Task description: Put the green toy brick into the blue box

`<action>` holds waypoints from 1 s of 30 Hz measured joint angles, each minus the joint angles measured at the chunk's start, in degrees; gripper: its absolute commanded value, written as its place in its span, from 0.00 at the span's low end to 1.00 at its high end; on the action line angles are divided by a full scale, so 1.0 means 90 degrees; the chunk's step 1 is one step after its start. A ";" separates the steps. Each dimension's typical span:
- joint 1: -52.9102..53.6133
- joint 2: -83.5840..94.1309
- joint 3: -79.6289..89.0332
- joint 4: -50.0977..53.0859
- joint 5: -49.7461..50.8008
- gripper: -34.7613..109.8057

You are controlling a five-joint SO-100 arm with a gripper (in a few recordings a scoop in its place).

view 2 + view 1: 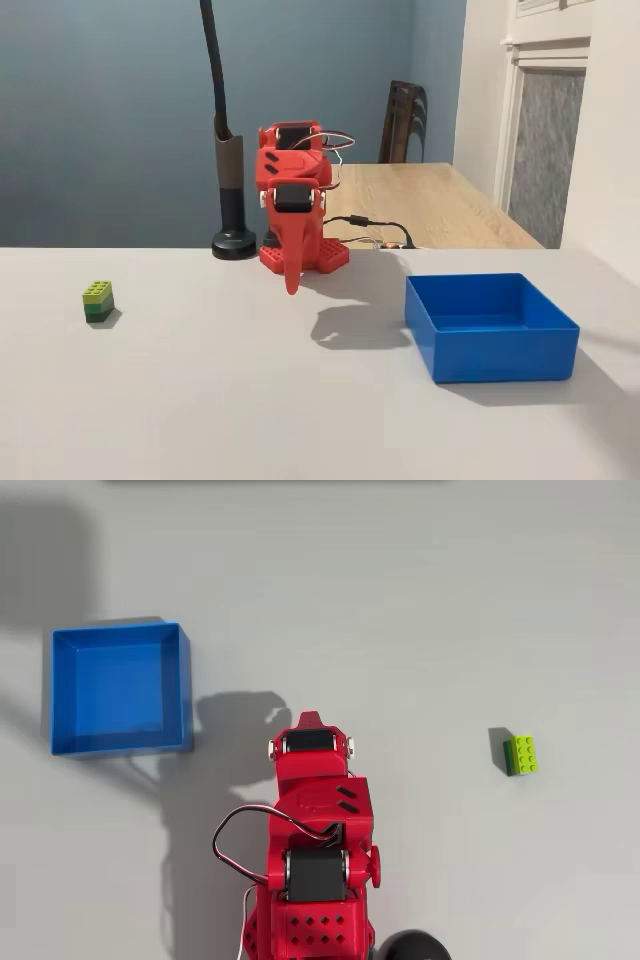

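The red arm is folded up, its end effector (pixel 293 283) pointing down at the bench (pixel 250 400); whether it's parted or closed I can't tell. The green toy brick (pixel 522 755) sits well apart, the blue box (pixel 120 688) on the opposite side.

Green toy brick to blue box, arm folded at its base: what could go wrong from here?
1. The green toy brick is tiny and stands apart from the gripper, so a slightly off approach could knock it away instead of grasping it.
2. The blue box lies on the arm's opposite side; the long swing risks a slip.
3. Its walls are low, so a low carry could clip the rim.
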 measured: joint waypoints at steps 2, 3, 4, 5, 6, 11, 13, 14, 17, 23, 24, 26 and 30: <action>0.0000 0.0000 0.0000 0.0000 -0.0088 0.24; -0.0029 0.0000 0.0000 0.0000 -0.0127 0.24; -0.0059 0.0000 0.0000 0.0000 -0.0156 0.24; -0.0078 0.0000 0.0000 0.0000 -0.0176 0.24; -0.0078 0.0000 0.0000 0.0000 -0.0176 0.24; -0.0068 0.0000 0.0000 0.0000 -0.0176 0.24; -0.0068 0.0000 0.0000 0.0000 -0.0176 0.24; -0.0068 0.0000 0.0000 0.0000 -0.0176 0.24; -0.0068 0.0000 0.0000 0.0000 -0.0176 0.24; -0.0068 0.0000 0.0000 0.0000 -0.0176 0.24; -0.0068 0.0000 0.0000 0.0000 -0.0176 0.24; -0.0068 0.0000 0.0000 0.0000 -0.0176 0.24; -0.0068 0.0000 0.0000 0.0000 -0.0176 0.24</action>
